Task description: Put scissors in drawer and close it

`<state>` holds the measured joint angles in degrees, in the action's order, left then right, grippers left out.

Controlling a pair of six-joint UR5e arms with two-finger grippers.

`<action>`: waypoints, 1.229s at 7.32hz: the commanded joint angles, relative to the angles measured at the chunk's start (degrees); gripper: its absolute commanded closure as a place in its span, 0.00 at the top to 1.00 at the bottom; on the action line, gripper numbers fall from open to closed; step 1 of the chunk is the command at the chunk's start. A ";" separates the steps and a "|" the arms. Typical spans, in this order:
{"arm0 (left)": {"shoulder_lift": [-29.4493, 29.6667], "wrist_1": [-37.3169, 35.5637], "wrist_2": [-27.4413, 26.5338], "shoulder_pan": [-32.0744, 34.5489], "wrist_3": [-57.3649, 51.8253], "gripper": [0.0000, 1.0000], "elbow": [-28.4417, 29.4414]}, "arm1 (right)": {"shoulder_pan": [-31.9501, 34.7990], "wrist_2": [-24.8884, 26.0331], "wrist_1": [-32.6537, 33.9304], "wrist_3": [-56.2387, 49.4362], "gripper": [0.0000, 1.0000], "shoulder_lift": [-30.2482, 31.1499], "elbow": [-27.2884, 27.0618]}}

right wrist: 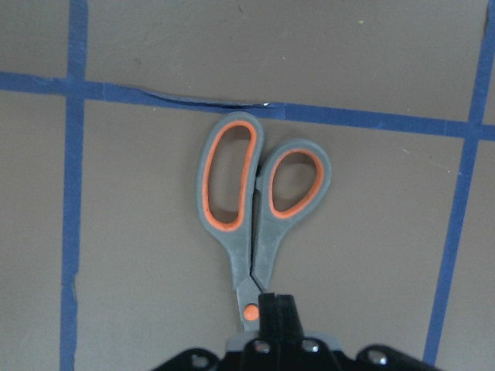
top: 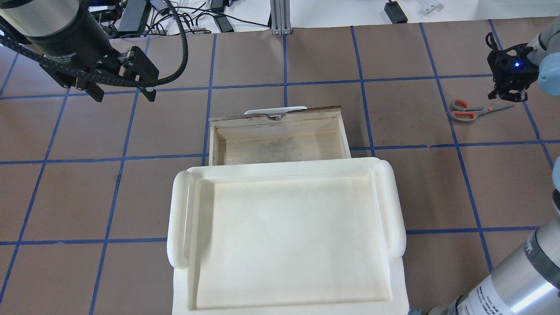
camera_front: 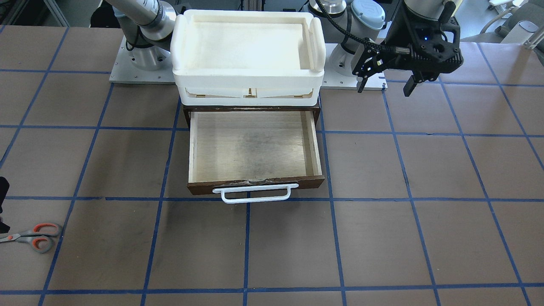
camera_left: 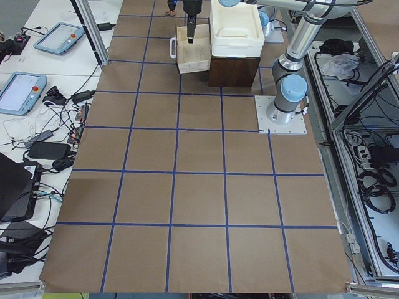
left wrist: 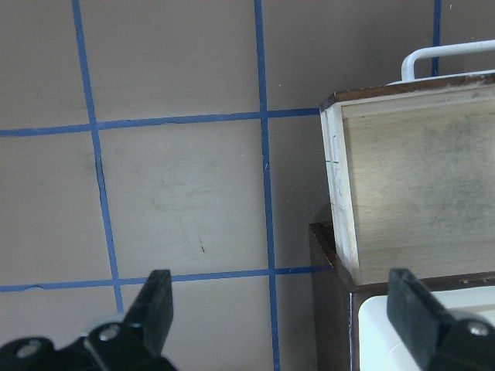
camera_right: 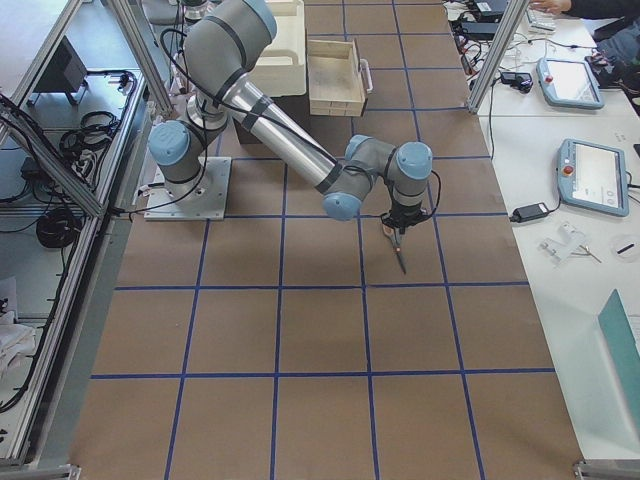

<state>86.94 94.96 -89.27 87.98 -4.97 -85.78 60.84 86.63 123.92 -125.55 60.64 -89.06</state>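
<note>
The scissors [right wrist: 259,209], with grey handles lined in orange, lie flat on the brown table, far to the robot's right; they also show in the overhead view [top: 470,111] and the front view [camera_front: 32,237]. My right gripper [top: 507,94] stands over the blades. In the right wrist view its fingers [right wrist: 278,317] are together just past the orange pivot, and the blades are hidden beneath them. The drawer [camera_front: 255,185] is pulled out and empty, with its white bar handle [camera_front: 255,194] facing away from the robot. My left gripper [camera_front: 384,85] hangs open and empty, beside the drawer [left wrist: 410,201].
A white tray [camera_front: 248,15] sits on top of the dark brown cabinet [left wrist: 329,278] that holds the drawer. Blue tape lines grid the table. Both arm bases stand behind the cabinet. Tablets and cables lie on side benches beyond the table's far edge.
</note>
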 commanded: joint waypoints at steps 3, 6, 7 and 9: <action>-0.01 -0.04 -0.03 -0.09 -0.04 1.00 0.00 | 0.33 0.30 1.14 0.31 1.00 -2.17 0.02; 0.86 0.23 -0.29 -0.09 0.04 1.00 0.00 | 0.33 0.73 4.67 0.31 1.00 -5.35 -0.06; 0.69 0.14 -0.29 0.00 0.04 1.00 0.09 | 0.33 0.82 4.58 0.31 1.00 -5.79 -0.06; 1.56 -0.30 0.23 -0.17 0.04 1.00 0.09 | 0.24 0.91 4.58 0.40 0.96 -6.93 -0.15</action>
<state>88.00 95.01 -89.52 87.89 -4.93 -85.71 61.15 87.48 128.48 -125.19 54.40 -89.18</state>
